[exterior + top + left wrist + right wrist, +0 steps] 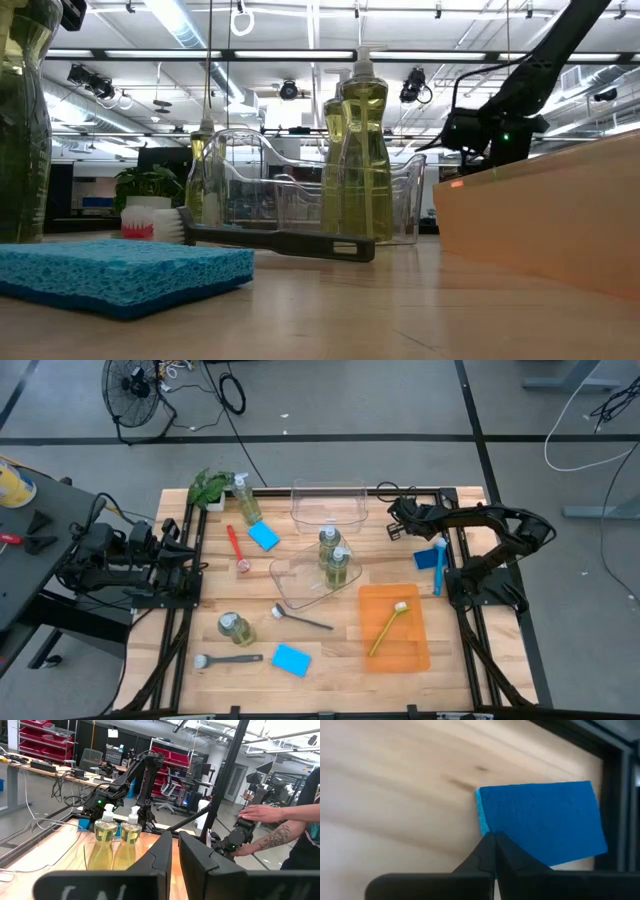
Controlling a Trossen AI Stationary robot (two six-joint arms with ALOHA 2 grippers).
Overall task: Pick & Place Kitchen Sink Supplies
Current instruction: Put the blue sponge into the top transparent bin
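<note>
One corner only of the blue sponge (542, 822), lying by the table's right edge, seems pinched in the closed right gripper (494, 840), so I think it may slip out while lifting.

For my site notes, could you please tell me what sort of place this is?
Most likely a robotics lab or workshop: open ceiling with strip lights, red parts shelving, and a floor fan with loose cables beside the wooden table.
</note>
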